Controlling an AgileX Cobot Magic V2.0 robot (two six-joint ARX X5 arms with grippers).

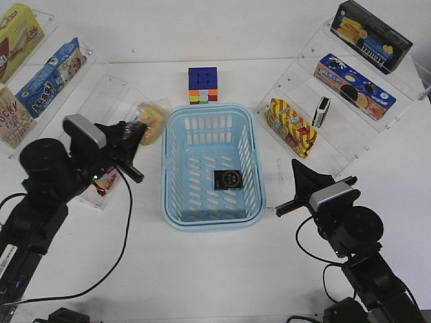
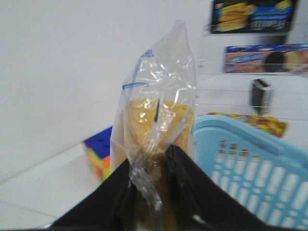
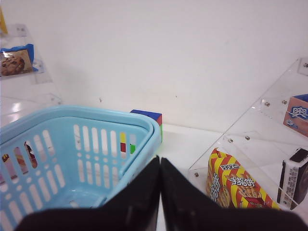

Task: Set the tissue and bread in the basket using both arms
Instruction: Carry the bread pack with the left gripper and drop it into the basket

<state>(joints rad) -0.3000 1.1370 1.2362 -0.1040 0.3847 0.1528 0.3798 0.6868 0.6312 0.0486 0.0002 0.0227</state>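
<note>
1. Clear plastic wrap is pinched between the black fingers [image 2: 180, 166] of the left gripper [image 1: 138, 131]; the bread [image 2: 154, 125] is held by its lower end, and the bun rises above the fingertips.

2. Just beyond this gripper, toward the middle of the table, the rim of the basket [image 1: 166, 145] is seen. The bread is held beside that rim, near the basket's far left corner, and has not yet been brought over the opening.

3. Past the held bread, a coloured puzzle cube [image 1: 203, 85] stands behind the basket, apart from it.

4. The right gripper [image 1: 293, 186] is closed with its fingers pressed together, and nothing is held in it. It hangs just outside the basket's right wall, as the right wrist view shows.

5. Ahead of the right gripper, on the basket floor [image 3: 79, 202], the tissue [image 1: 229, 180] lies flat.

6. Beside the right gripper, on the clear shelf, a red and yellow snack bag [image 1: 291, 127] is seen, untouched.

7. Progress is judged at about halfway: the tissue is already placed, and the bread is lifted but not delivered. What is left is for the bread to be carried over the rim and released.
</note>
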